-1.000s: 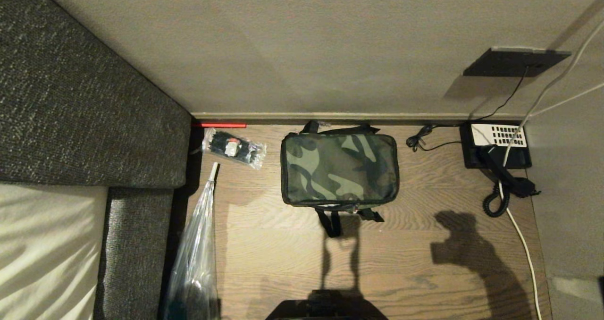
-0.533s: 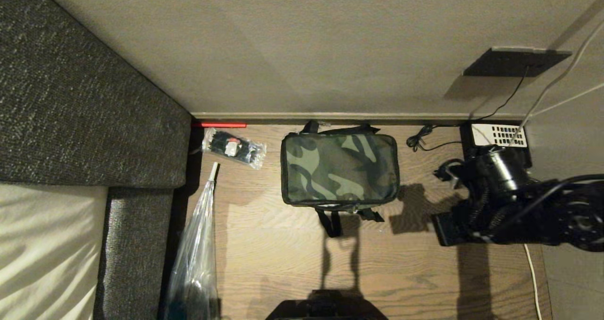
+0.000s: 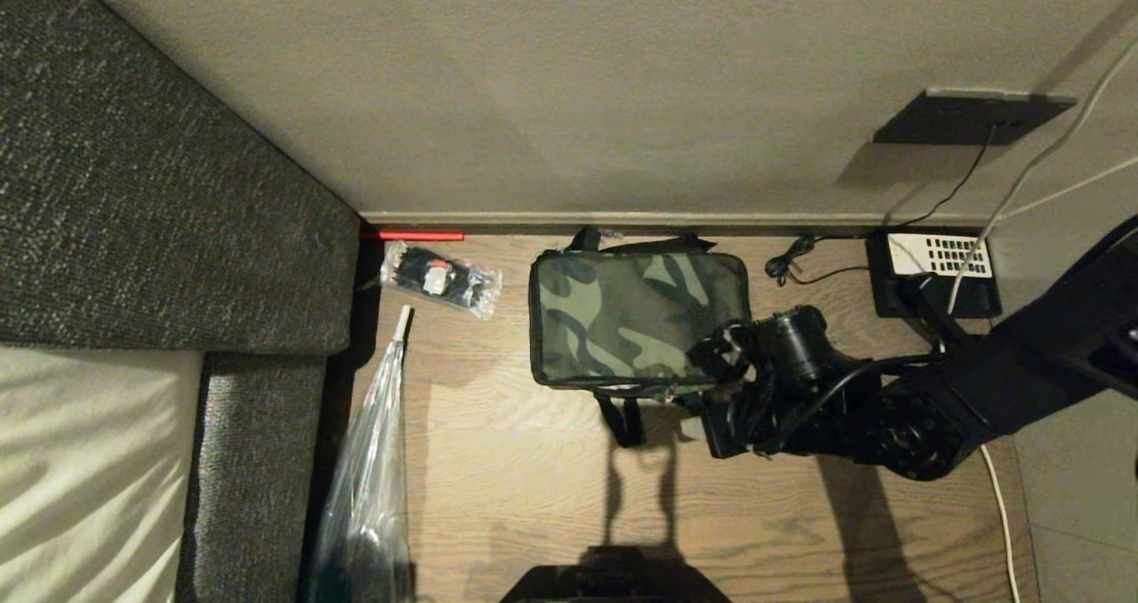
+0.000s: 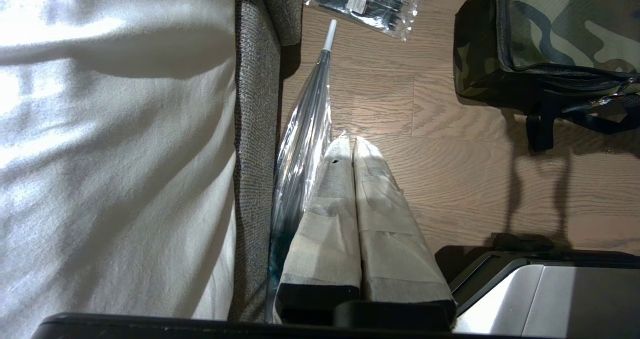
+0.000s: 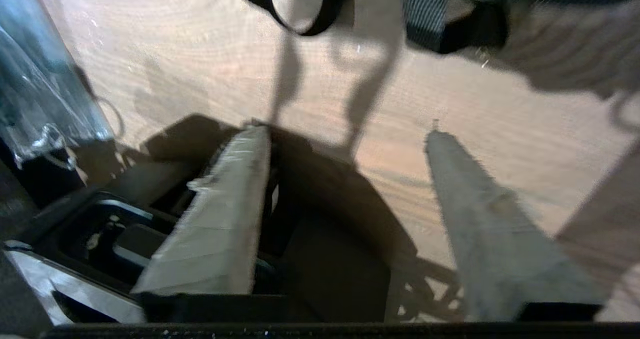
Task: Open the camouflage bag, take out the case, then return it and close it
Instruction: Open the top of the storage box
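- Head view puts the camouflage bag (image 3: pixel 638 318) at the centre of the frame, lying flat on the wooden floor (image 3: pixel 533 487) with its far edge against the wall (image 3: pixel 569 87); its lid is down and its black straps (image 3: pixel 622 416) trail off the near edge toward the lower part of the frame.
- No case shows in any view.
- Reaching in from the right edge of the head view, the right arm carries the right gripper (image 3: pixel 711 354) to the bag's lower right corner; whether it touches the fabric cannot be told.
- Seen from the right wrist view, the right gripper (image 5: pixel 345 129) has its two taped fingers (image 5: pixel 225 209) spread well apart with nothing between them, only floor and shadow, and a strap loop (image 5: pixel 305 9) lies at the top of that frame.
- Seen from the left wrist view, the left gripper (image 4: pixel 352 144) has its taped fingers pressed together, empty, low at centre frame above the floor, with the bag's corner (image 4: pixel 500 44) at upper right.
- Left of the bag in the head view lies a small clear packet (image 3: pixel 440 278) with black contents.
- A clear folded umbrella (image 3: pixel 373 461) lies along the grey upholstered bed edge (image 3: pixel 258 461) at lower left.
- A black phone (image 3: pixel 933 274) with white keys sits at the right, by the wall.
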Robot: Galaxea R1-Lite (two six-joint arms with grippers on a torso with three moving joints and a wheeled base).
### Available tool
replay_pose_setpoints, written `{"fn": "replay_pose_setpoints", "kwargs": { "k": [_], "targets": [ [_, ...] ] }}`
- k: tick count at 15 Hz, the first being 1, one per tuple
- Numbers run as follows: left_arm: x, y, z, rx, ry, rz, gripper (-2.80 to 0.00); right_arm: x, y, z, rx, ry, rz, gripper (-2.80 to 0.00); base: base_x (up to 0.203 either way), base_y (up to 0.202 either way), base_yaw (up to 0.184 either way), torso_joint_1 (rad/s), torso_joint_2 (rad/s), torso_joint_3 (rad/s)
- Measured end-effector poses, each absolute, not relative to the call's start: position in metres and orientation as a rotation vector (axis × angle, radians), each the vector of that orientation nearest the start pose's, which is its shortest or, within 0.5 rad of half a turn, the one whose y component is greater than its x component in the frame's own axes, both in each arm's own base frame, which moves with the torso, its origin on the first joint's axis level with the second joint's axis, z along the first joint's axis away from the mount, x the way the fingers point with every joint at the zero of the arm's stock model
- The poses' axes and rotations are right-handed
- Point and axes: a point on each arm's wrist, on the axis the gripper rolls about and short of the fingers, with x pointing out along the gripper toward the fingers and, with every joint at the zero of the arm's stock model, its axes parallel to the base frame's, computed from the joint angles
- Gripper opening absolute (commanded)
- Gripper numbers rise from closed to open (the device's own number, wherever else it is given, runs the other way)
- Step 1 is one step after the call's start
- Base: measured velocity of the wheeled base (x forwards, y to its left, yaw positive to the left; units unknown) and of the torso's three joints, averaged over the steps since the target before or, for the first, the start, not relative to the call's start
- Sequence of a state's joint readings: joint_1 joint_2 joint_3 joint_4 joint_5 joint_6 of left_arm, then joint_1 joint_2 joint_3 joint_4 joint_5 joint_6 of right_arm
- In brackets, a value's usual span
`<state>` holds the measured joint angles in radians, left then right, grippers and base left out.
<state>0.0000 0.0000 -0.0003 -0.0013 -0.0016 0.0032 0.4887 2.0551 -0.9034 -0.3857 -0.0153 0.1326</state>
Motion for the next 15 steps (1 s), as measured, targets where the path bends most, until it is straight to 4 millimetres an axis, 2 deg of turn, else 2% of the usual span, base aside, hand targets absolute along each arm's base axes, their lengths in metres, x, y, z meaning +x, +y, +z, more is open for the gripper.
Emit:
{"fn": "replay_pose_setpoints", "kwargs": {
  "k": [4, 9, 15],
  "targets": [
    [-0.023, 0.0, 0.076, 0.003, -0.001, -0.001, -2.8, 0.32, 0.171, 0.047, -0.061, 0.768, 0.395, 0.0, 0.0, 0.0, 0.0, 0.0, 0.0, 0.0],
    [-0.023, 0.0, 0.076, 0.003, -0.001, -0.002, -2.8, 0.344, 0.184, 0.033, -0.033, 0.591, 0.364, 0.0, 0.0, 0.0, 0.0, 0.0, 0.0, 0.0],
    [-0.023, 0.0, 0.076, 0.003, -0.001, -0.002, -2.8, 0.355, 0.19, 0.005, -0.056, 0.599, 0.33, 0.0, 0.0, 0.0, 0.0, 0.0, 0.0, 0.0]
  ]
}}
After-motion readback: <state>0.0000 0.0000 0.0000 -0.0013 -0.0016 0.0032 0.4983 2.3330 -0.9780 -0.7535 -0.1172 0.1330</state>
